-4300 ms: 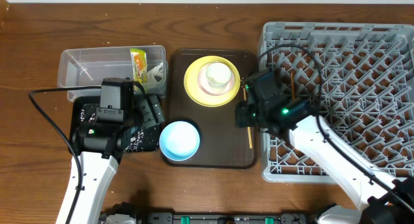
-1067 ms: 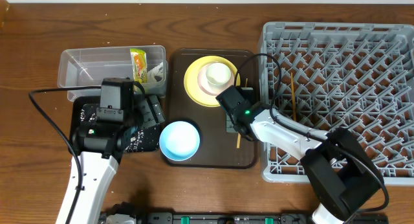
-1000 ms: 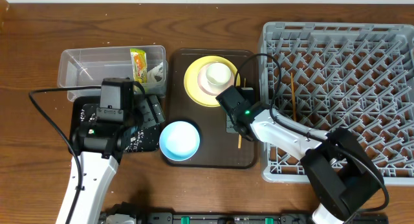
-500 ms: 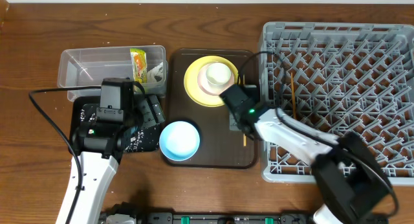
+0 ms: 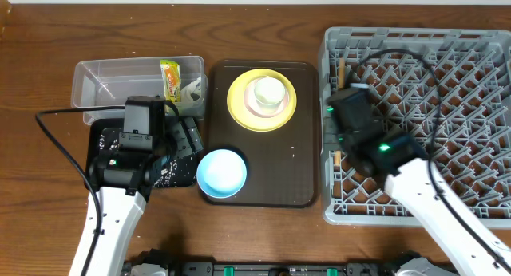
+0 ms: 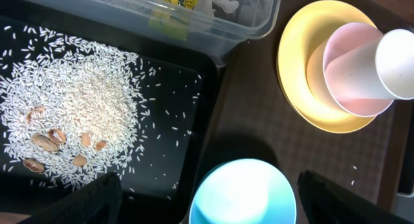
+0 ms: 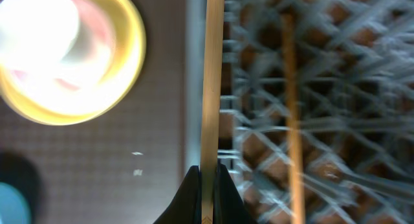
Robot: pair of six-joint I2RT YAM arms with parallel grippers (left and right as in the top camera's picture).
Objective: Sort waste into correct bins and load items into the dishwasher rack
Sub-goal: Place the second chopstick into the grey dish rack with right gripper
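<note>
While the right gripper point(image 7: 207, 175) is clamping tight on one chopstick point(image 7: 211, 75), that stick is projecting straight ahead of its fingertips, hanging over the left rim of the dishwasher rack point(image 5: 415, 35); second chopstick point(image 7: 289, 88) is lying inside, nearby.

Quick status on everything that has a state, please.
Right claw: shut on thin wooden chopstick
Left claw: open, empty
Clear plastic tub: holds snack wrapper, paper scrap
Shallow black tray: holds loose rice
Light blue bowl: upright, empty
Round yellow plate: stacked with pink bowl, white cup
</note>
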